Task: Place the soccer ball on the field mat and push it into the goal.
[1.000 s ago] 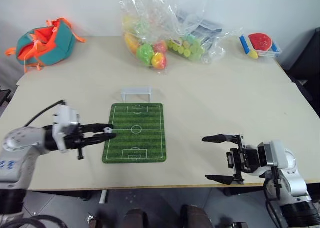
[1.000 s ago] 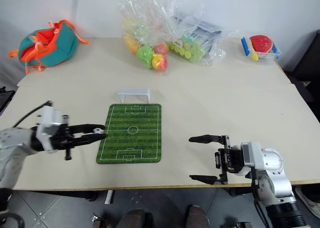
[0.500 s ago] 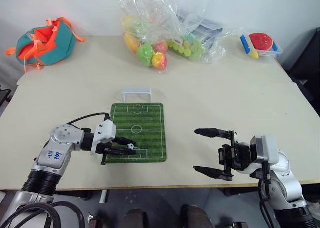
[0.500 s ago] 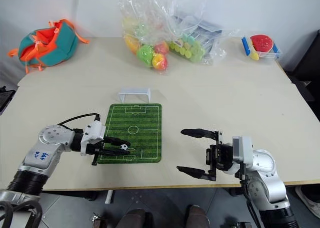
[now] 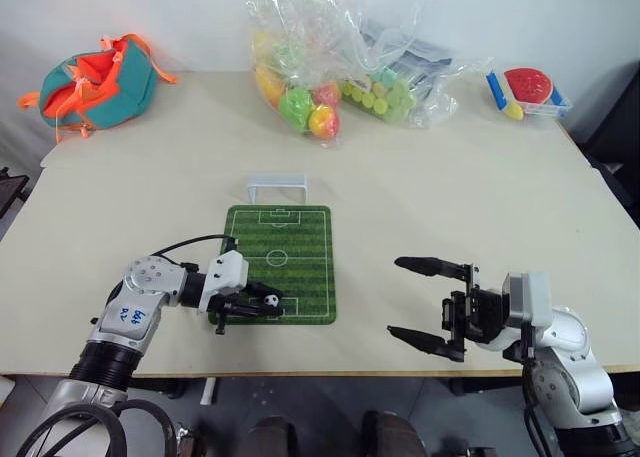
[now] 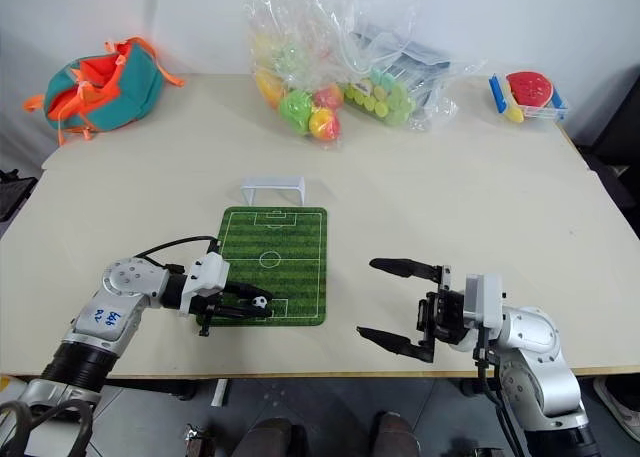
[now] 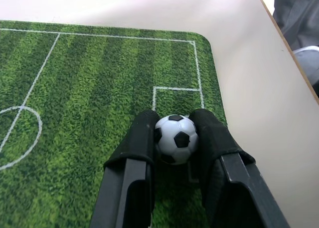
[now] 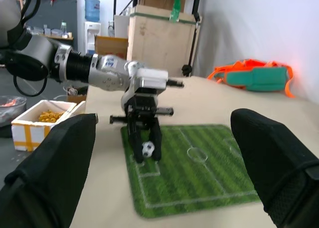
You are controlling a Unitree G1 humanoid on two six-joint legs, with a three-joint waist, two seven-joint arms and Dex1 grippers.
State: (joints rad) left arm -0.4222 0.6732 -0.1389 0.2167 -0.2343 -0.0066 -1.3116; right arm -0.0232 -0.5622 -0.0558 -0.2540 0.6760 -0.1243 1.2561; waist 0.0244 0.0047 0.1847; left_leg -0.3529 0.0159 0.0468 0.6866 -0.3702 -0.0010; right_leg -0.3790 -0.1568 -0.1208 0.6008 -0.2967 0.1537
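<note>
Containers: two clear, crinkled plastic bags lie at the far edge of the beige table (image 5: 480,177). The nearer-centre bag (image 5: 295,82) holds large coloured balls in yellow, green and orange-pink. The bag beside it (image 5: 395,77) holds smaller yellow-green balls plus grey items that cannot be identified through the film. A small clear tray (image 5: 530,92) at the far right corner holds a red domed piece and blue and yellow pieces; their nature is not legible. A teal fabric bag with orange lining and straps (image 5: 95,82) sits open at the far left corner; its contents are hidden.

Task items: the field mat (image 5: 295,252) is a flat green rectangle with rounded corners, alternating light and dark stripes of grass-like texture, and white pitch lines. The goal (image 5: 277,186) is a thin-barred white frame standing just beyond the mat's far end, with a small gap between them. The soccer ball (image 7: 175,138), a white sphere with black patches, is over the mat's near penalty box; whether it touches the mat cannot be determined.

Grippers: the left gripper (image 7: 175,138) is clenched on the soccer ball, one black finger against each side. The right gripper (image 5: 425,302) is released, fingers spread wide, holding nothing, over bare table to the right of the mat.
</note>
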